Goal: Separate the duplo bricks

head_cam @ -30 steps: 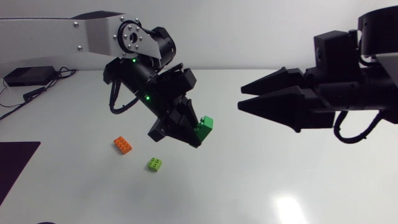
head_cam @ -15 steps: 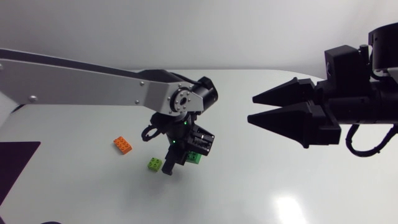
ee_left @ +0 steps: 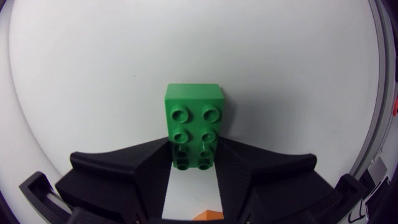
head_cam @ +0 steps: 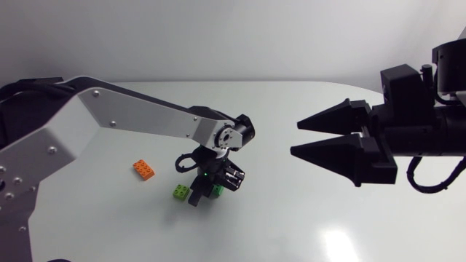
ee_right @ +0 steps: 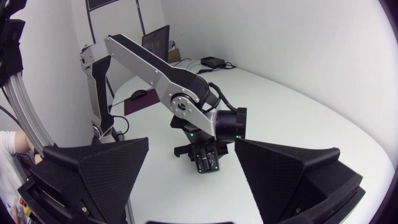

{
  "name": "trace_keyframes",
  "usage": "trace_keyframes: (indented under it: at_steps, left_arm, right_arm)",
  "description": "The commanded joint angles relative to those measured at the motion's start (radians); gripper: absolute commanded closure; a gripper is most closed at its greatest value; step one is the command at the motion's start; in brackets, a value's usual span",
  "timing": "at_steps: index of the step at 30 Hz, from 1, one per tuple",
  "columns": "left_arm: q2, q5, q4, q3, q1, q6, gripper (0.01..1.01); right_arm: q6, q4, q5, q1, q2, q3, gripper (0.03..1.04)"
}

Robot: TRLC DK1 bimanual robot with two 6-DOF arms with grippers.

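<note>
The step in hand looks like the set-down of a freed piece. The left arm point(head_cam: 131, 124) reaches in over the middle of the bench point(head_cam: 306, 218) with its pincer point(ee_left: 194, 149) low, close over the surface. The fingers are closed to a narrow gap and press on both sides of the near end of a dark green brick point(ee_left: 194, 109). The rest of the brick juts out ahead of the fingertips, studs up. Whether its underside already touches the bench cannot be told. A small lime brick point(head_cam: 180, 192) lies just beside the pincer and an orange brick point(head_cam: 143, 170) lies farther off. All three appear single, so the pulling apart seems done or nearly so. The next move likely calls for the fingers to part evenly and the arm to lift straight up, so that the green brick is not dragged and the lime brick is not nudged. The right pincer point(head_cam: 295, 138) hangs well apart at the other side, spread wide and holding nothing. The bench is white, smooth and glossy enough to throw back a spot of glare point(head_cam: 336, 244). A dark mat point(head_cam: 18, 189) lies at its left edge, and a black box point(ee_right: 214, 61) with cables sits at the far end.
</note>
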Motion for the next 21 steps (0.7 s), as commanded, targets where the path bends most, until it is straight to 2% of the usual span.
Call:
trace_keyframes:
  at_steps: [1,7,8,10,11,15,18,21]
  left_arm:
    - [0.042,-0.009,-0.018,0.030,0.007,0.030,0.761]
    - [0.042,-0.011,-0.028,0.048,-0.010,0.035,0.748]
    - [0.042,-0.011,-0.028,0.053,-0.011,0.033,0.718]
    - [0.038,-0.009,-0.031,0.058,-0.014,0.030,0.613]
    - [0.033,-0.009,-0.032,0.059,-0.016,0.029,0.521]
    - [0.009,0.000,-0.045,0.067,-0.021,0.026,0.261]
    - [-0.017,0.017,-0.046,0.067,-0.018,0.023,0.138]
    - [-0.050,0.047,-0.048,0.065,-0.014,0.009,0.082]
  right_arm:
    - [-0.012,-0.014,0.010,0.014,-0.015,-0.035,0.07]
    - [-0.007,-0.014,0.033,0.038,-0.027,-0.042,0.07]
    - [-0.007,-0.015,0.036,0.040,-0.029,-0.042,0.07]
    - [-0.006,-0.018,0.039,0.041,-0.035,-0.041,0.07]
    - [-0.006,-0.020,0.042,0.043,-0.037,-0.041,0.07]
    - [-0.006,-0.025,0.059,0.052,-0.047,-0.044,0.07]
    - [-0.007,-0.034,0.073,0.063,-0.056,-0.042,0.07]
    - [-0.007,-0.040,0.096,0.077,-0.069,-0.041,0.07]
